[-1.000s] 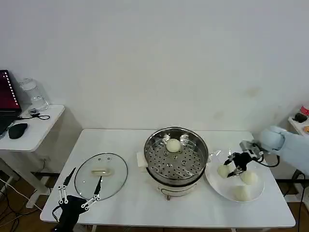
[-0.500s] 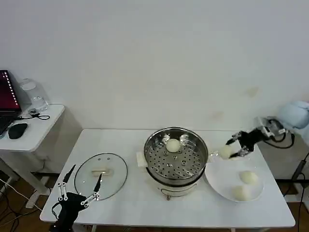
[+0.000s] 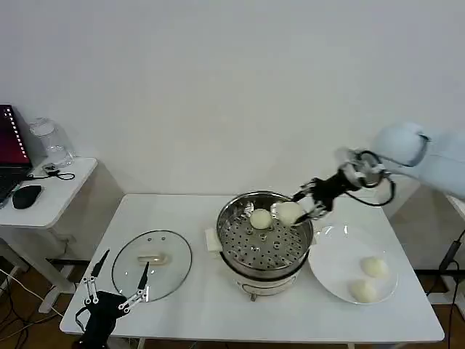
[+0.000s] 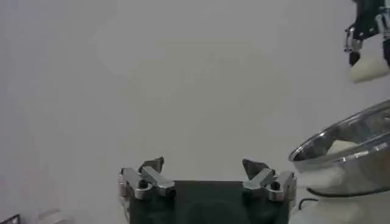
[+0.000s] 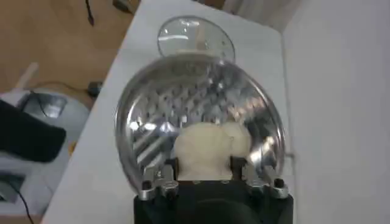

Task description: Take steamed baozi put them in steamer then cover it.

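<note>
The steamer (image 3: 251, 251) stands mid-table, its perforated tray (image 5: 183, 103) holding one baozi (image 3: 260, 218) at the far side. My right gripper (image 3: 298, 210) hangs over the pot's far right rim, shut on a second baozi (image 3: 288, 213); in the right wrist view that bun (image 5: 201, 152) sits between the fingers (image 5: 171, 168) above the tray. Two more baozi (image 3: 374, 267) (image 3: 362, 291) lie on the white plate (image 3: 336, 254) to the right. The glass lid (image 3: 152, 254) lies flat left of the pot. My left gripper (image 3: 116, 291) stands open at the table's front left, holding nothing.
A low side table (image 3: 51, 196) at far left carries a mouse, a jar and a laptop edge. The white wall runs close behind the table. Bare tabletop lies in front of the steamer and between lid and pot.
My right gripper has lifted one baozi off the plate and carried it up and left, to above the steamer's rim. The plate now holds two buns. The left arm stayed put.
</note>
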Controlling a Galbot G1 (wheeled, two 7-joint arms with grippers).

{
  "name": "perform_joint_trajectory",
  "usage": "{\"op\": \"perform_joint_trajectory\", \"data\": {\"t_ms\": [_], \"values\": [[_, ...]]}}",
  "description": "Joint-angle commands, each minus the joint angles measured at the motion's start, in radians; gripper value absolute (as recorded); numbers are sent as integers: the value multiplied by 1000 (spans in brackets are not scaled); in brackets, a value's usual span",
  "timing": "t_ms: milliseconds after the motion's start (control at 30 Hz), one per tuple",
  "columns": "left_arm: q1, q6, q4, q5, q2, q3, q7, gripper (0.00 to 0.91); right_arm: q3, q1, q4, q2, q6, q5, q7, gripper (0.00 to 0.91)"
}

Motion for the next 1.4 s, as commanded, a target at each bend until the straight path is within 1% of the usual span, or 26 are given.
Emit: {"op": "perform_joint_trajectory", "data": {"t_ms": [33, 133, 367, 400, 533, 633, 733, 867, 933, 967, 1000, 1033, 1100, 1267, 1400], "values": [[-9, -2, 6, -4, -5, -3, -1, 907, -26, -93, -112, 259, -65, 132, 76, 564], [-11, -1, 8, -6, -6, -5, -1, 907, -28, -124, -128, 289, -70, 119, 87, 574], [-24, 1, 18, -4, -9, -4, -1, 907, -21, -179, -125, 318, -85, 108, 128, 574], [-24, 1, 18, -5, -9, -5, -1, 907, -21, -180, -128, 321, -86, 104, 129, 564], [-24, 0, 21, -4, -12, -5, -2, 907, -21, -191, -143, 325, -86, 79, 141, 574], [-21, -1, 19, -5, -15, -7, -3, 907, -4, -214, -146, 320, -89, 75, 164, 574], [-19, -1, 17, -5, -14, -9, -4, 907, 1, -231, -152, 318, -86, 57, 170, 574], [-17, 0, 15, -5, -15, -9, -4, 907, 14, -247, -164, 320, -84, 55, 176, 574], [-16, 0, 15, -4, -15, -9, -3, 907, 22, -256, -177, 323, -82, 34, 174, 574], [-15, 0, 15, -3, -16, -9, -3, 907, 22, -258, -181, 325, -81, 28, 173, 595], [-14, 0, 15, -3, -15, -8, -3, 907, 22, -260, -183, 325, -80, 28, 172, 635], [-13, 0, 15, -3, -15, -8, -4, 907, 22, -262, -185, 325, -79, 28, 173, 907], [-12, -1, 15, -3, -13, -9, -4, 907, 26, -267, -187, 324, -65, 10, 174, 907], [-11, -2, 15, -1, -14, -9, -5, 907, 29, -260, -178, 310, -60, 11, 176, 907], [-8, -2, 11, 3, -17, -2, -5, 907, 45, -238, -158, 273, -56, 20, 173, 907]]}}
